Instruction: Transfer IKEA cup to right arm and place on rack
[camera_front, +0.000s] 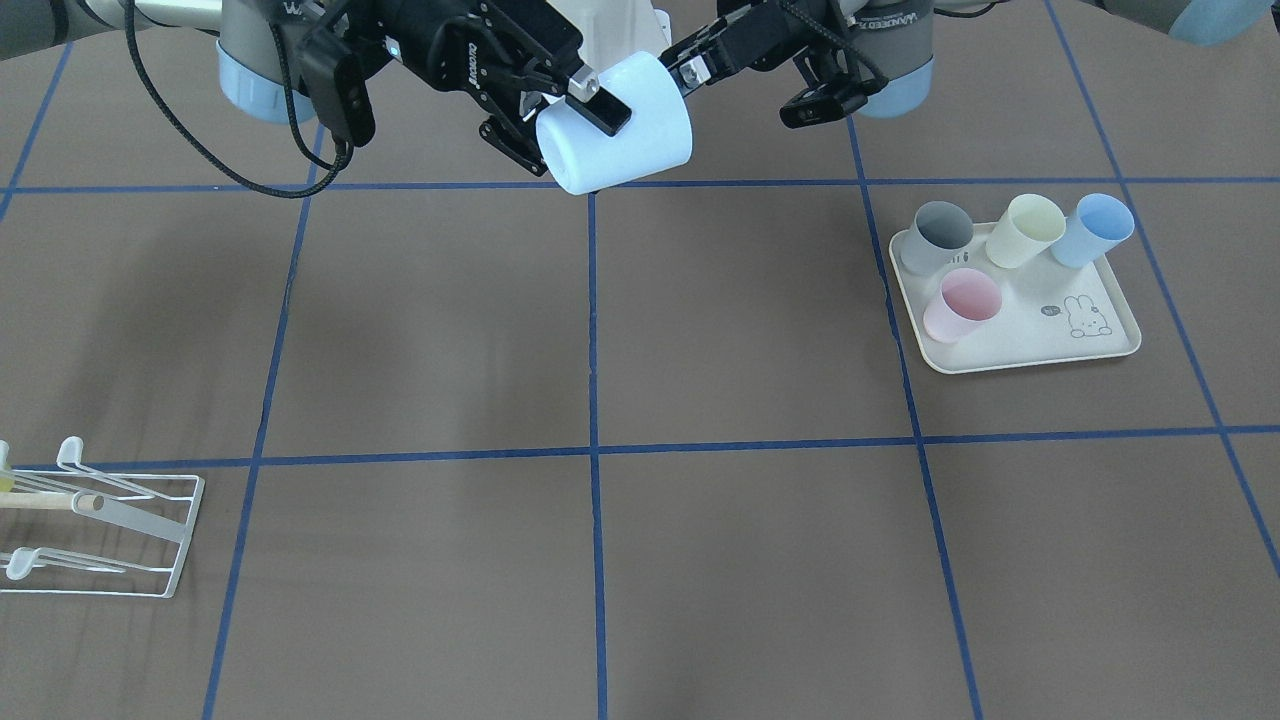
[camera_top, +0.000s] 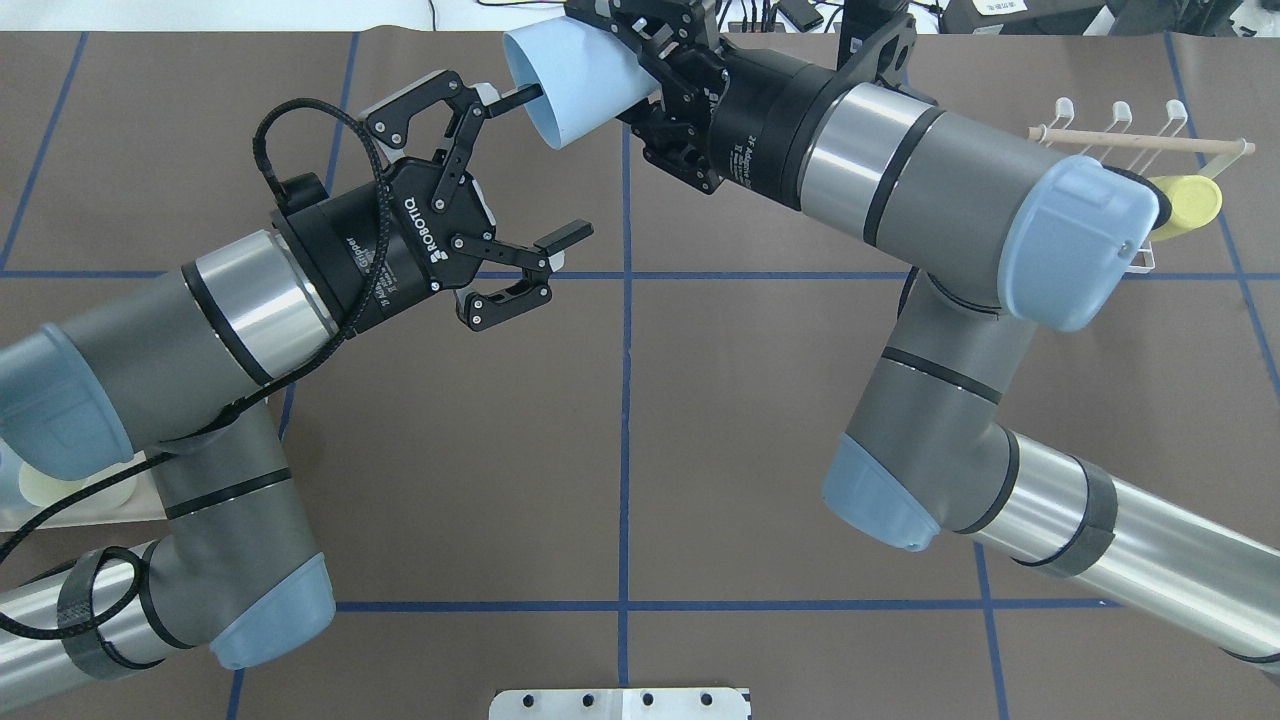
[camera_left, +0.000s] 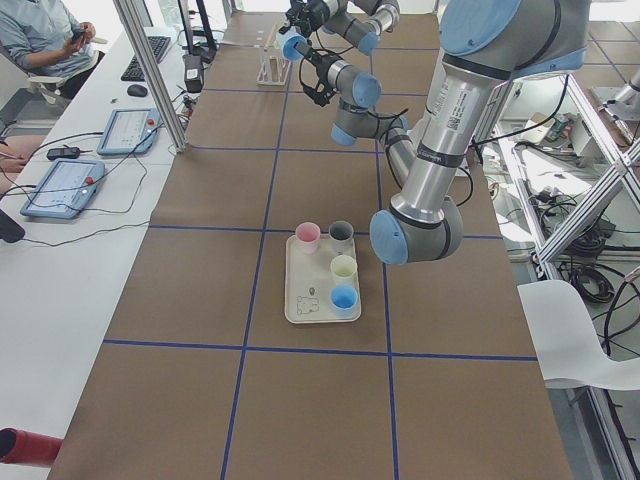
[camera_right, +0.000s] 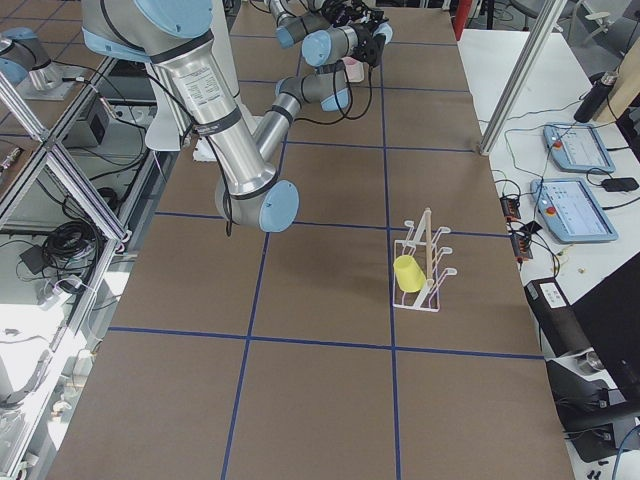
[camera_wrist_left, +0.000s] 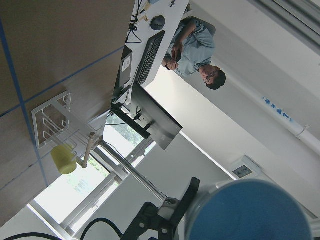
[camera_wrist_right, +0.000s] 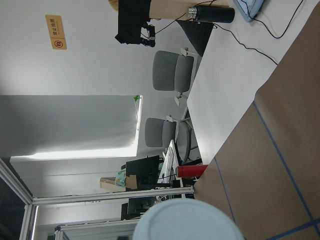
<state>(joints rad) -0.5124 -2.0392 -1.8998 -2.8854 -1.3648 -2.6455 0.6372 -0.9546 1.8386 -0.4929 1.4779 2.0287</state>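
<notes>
Above the brown surface (camera_top: 780, 400), the right end effector (camera_top: 640, 62) pinches a pale blue plastic cup (camera_top: 565, 85) sideways, while the spread left end effector (camera_top: 540, 165) has one fingertip (camera_top: 515, 96) at its mouth.

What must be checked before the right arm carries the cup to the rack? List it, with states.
1. Hold: right gripper shut on pale blue cup: ok.
2. Release: left gripper open: ok.
3. Clearance: left gripper's upper finger is at the cup's mouth in the overhead view: not ok.
4. Target: rack has bare prongs; a yellow cup sits on it: ok.
5. Grip firmness for the swing: cannot tell.
</notes>
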